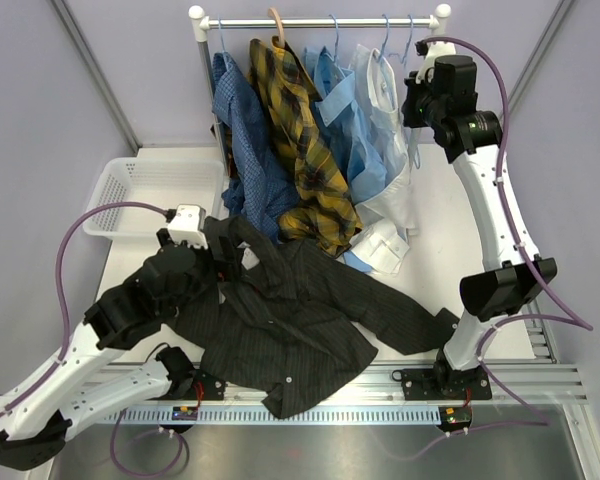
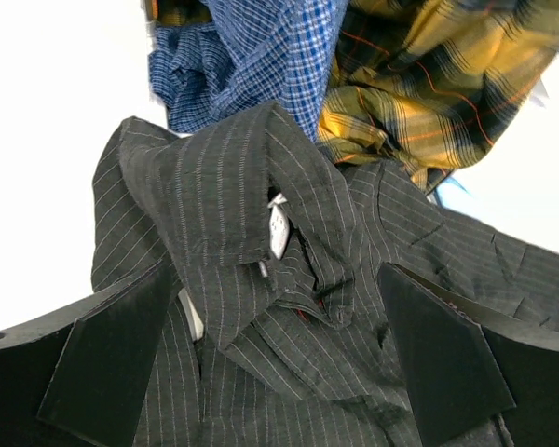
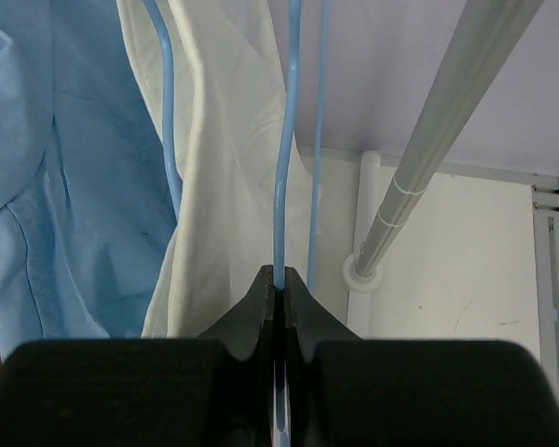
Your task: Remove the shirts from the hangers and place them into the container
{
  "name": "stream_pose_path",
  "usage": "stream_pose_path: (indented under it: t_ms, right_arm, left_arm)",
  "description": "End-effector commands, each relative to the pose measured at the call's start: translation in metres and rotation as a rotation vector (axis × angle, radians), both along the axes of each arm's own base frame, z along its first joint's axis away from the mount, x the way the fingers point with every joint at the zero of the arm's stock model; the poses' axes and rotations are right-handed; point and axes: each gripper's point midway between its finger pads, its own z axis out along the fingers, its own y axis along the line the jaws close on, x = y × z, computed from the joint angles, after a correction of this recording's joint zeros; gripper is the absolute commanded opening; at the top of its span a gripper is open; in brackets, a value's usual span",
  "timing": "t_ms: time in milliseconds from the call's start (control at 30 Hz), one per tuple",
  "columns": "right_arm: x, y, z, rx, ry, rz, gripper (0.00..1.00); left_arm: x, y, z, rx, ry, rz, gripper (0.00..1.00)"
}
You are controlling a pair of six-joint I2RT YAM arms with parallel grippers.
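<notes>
We are poising the left tool (image 2: 278,307), jaws wide, over the collar of the black pinstriped shirt (image 1: 290,320) lying on the counter (image 1: 460,200) near the container (image 1: 110,190) (a likely grasp point), while the right tool (image 3: 279,279) is pinching a light-blue hanger wire (image 3: 281,168), probably steadying it.

Matt cloth shirt (image 1: 280,330) — glossy hanger (image 3: 281,186), plastic basket (image 1: 112,196)
</notes>
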Motion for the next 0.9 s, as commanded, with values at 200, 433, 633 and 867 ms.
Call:
stream_pose_path:
  t_ms: [200, 433, 633, 867]
  right_arm:
    - [-0.050, -0.018, 0.034, 0.017, -0.073, -0.039, 0.84]
    - [-0.103, -0.033, 0.072, 0.016, -0.169, -0.048, 0.99]
    - [-0.152, -0.047, 0.081, 0.032, -0.237, -0.066, 0.99]
    - [-0.186, -0.049, 0.064, 0.043, -0.235, -0.039, 1.00]
  left_arm:
    - [0.006, -0.041, -0.022, 0.079, 0.102, -0.155, 0.99]
    - [0.005, -0.071, -0.028, -0.063, 0.229, -0.143, 0.99]
    - [0.001, -0.078, -0.088, -0.067, 0.381, -0.014, 0.99]
    - [0.006, -0.054, -0.173, 0.161, 0.487, 0.139, 0.99]
